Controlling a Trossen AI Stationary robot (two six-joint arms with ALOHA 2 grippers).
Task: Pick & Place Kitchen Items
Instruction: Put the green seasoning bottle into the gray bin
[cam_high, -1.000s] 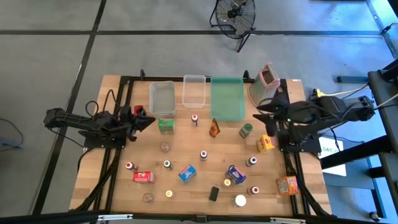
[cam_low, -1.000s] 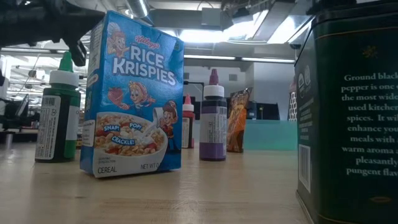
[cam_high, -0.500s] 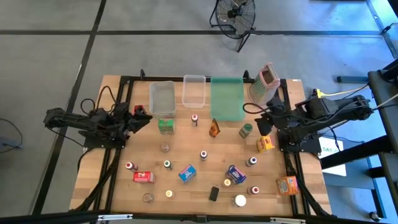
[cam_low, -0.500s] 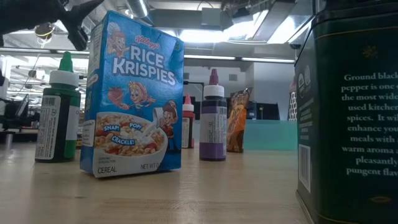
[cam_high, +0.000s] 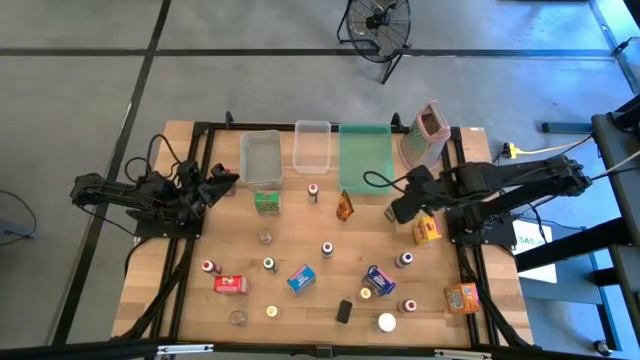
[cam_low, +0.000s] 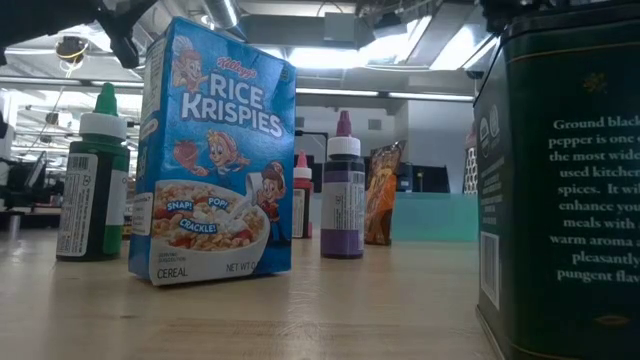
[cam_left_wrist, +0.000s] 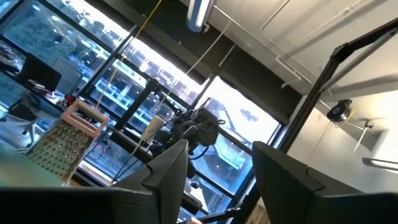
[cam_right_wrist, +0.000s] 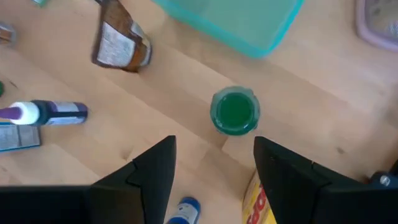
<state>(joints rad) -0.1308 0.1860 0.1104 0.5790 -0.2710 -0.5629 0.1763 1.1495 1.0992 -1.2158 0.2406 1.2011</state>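
1. Wooden table (cam_high: 300, 245) on a grey concrete floor, a fan standing beyond its far edge; some two dozen kitchen items lie scattered across the boards.
2. Right gripper (cam_high: 400, 208) has come down and turned downward over the last second and now hangs over the green-lidded jar (cam_right_wrist: 234, 112); its fingers (cam_right_wrist: 149, 171) stand apart, nothing between them. The jar sits upright on the wood, just short of the green tray (cam_high: 365, 158).
3. From the jar: brown pouch (cam_high: 344, 206) at 9 o'clock, yellow box (cam_high: 427, 231) at 4 o'clock, pink basket at 1 o'clock.
4. Left gripper (cam_high: 222, 183) is released, empty and raised near the left rail, beside the clear bin (cam_high: 260, 158); a second ago it was clenched.
5. Reading: the jar looks like the next pick; no closing yet.
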